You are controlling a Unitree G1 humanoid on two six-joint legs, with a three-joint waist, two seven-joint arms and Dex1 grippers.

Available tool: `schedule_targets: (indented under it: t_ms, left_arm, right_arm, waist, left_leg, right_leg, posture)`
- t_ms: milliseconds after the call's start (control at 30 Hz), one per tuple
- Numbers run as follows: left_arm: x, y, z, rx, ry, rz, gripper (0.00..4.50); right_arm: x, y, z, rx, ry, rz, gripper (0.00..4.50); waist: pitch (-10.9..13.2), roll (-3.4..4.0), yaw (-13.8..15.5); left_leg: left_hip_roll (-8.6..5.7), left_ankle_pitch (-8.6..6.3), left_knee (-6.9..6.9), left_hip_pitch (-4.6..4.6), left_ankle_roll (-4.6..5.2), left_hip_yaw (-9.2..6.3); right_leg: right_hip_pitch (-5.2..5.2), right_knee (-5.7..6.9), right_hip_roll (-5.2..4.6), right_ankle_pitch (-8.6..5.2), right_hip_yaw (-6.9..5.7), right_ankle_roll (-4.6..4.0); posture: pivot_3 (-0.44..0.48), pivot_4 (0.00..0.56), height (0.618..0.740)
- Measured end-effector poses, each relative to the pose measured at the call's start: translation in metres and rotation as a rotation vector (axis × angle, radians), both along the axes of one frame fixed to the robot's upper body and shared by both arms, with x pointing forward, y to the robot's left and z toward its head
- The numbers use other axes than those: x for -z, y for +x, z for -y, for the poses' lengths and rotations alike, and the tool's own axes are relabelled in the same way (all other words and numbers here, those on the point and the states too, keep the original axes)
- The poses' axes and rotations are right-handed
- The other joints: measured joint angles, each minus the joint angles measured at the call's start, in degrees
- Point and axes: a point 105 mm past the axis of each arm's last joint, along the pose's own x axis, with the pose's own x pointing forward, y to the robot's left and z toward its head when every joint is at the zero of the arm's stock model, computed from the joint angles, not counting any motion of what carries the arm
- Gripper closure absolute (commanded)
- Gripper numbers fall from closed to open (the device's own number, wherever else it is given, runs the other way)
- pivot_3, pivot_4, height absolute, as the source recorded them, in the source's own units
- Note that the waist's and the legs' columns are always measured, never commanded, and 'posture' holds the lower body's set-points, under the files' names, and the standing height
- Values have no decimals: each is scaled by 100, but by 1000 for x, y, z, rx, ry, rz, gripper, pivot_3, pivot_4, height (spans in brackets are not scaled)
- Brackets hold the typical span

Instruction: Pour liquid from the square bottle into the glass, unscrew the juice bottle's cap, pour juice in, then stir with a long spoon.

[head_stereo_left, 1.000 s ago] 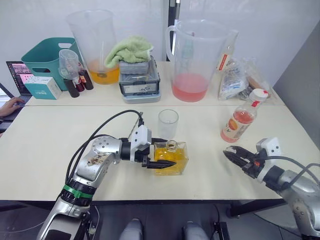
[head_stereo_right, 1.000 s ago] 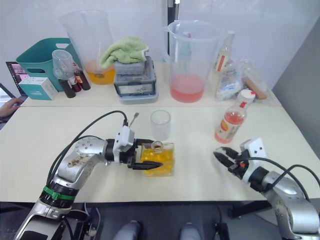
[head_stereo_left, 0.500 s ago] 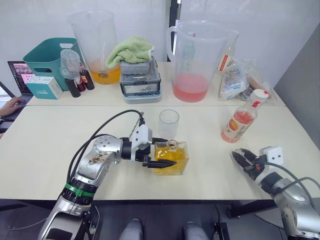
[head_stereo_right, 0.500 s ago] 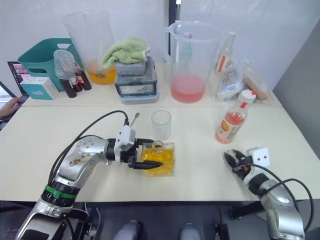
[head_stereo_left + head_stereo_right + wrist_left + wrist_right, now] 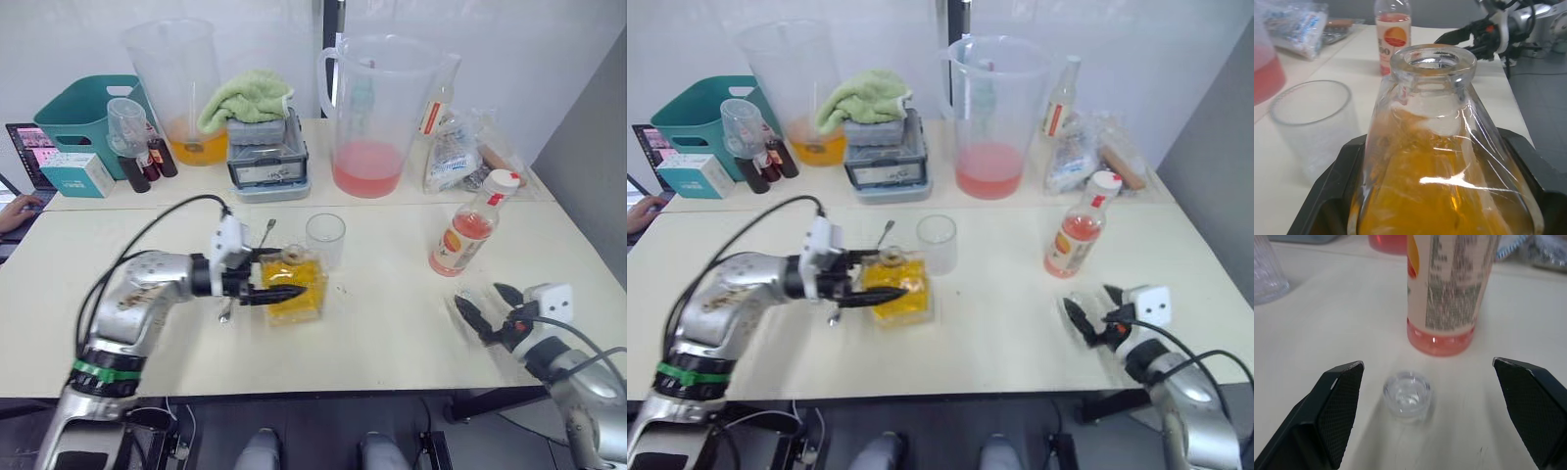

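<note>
Square bottle clamped in left fingers beside glass; right fingers spread open near juice bottle.

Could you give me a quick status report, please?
Left gripper shut on the square bottle, stopper off, beside the glass. Right gripper open over a small clear stopper near the juice bottle.

The glass crowds the square bottle (touching, nearly), tabletop beyond open.

head stereo: downward over table | wrists: close, low, seemingly facing each other
</note>
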Motion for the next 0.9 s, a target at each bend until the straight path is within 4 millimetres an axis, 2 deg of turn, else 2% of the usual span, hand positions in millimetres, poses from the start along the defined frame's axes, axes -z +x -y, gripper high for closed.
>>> schedule_targets:
  t_ms: [133,167,267,400,467,533,767,900]
  left_arm:
    - [-5,-2,-15,-41,19,-19,1677]
    - [-8,-1,-21,-66,24,-14,1677]
    - [-14,12,-37,-137,31,13,1677]
    - [-28,40,-47,-236,77,146,1677]
    - [-34,54,-48,-276,90,219,1677]
    - [-38,69,-44,-317,82,286,1677]
    - [-30,116,-7,-343,180,456,1677]
    - [-27,131,6,-354,238,542,1677]
  right_arm:
    - [-28,-7,-22,-106,4,40,0]
    - [-39,-11,-35,-164,13,51,0]
    - [-54,-15,-59,-270,26,50,0]
    - [-57,-12,-95,-388,42,23,0]
    - [-52,-11,-103,-404,46,4,0]
    - [-46,-9,-109,-406,39,-18,0]
    - [-34,-2,-132,-436,17,-47,0]
    - [-32,0,-140,-448,19,-50,0]
  waist:
    - [4,0,39]
    - [5,0,58]
    - [8,-7,67]
    - [17,-21,99]
    - [17,-22,120]
    - [18,-24,121]
    - [29,-44,61]
    - [35,-54,-11]
  left_leg:
    - [0,0,1,-1,0,0]
    - [0,0,1,-1,0,-1]
    - [0,0,1,-1,0,-1]
    - [0,0,2,-7,-1,-4]
    - [-1,0,4,-14,0,-4]
    - [-2,0,10,-28,-1,-6]
    - [-3,4,15,-41,-5,-14]
    - [-3,4,14,-49,-4,-14]
  right_leg:
    - [0,2,0,0,-1,0]
    - [0,2,0,0,-1,0]
    - [1,3,0,0,-3,0]
    - [-2,3,0,0,-8,0]
    - [-2,-6,0,0,-9,0]
    - [-9,-10,0,1,-13,1]
    - [-23,-2,0,1,-23,1]
    - [-34,0,0,1,-23,1]
  posture:
    - [0,150,740]
    - [0,150,740]
    - [0,150,740]
    - [0,150,740]
    - [0,150,740]
    - [0,150,740]
    - [0,150,740]
    - [0,150,740]
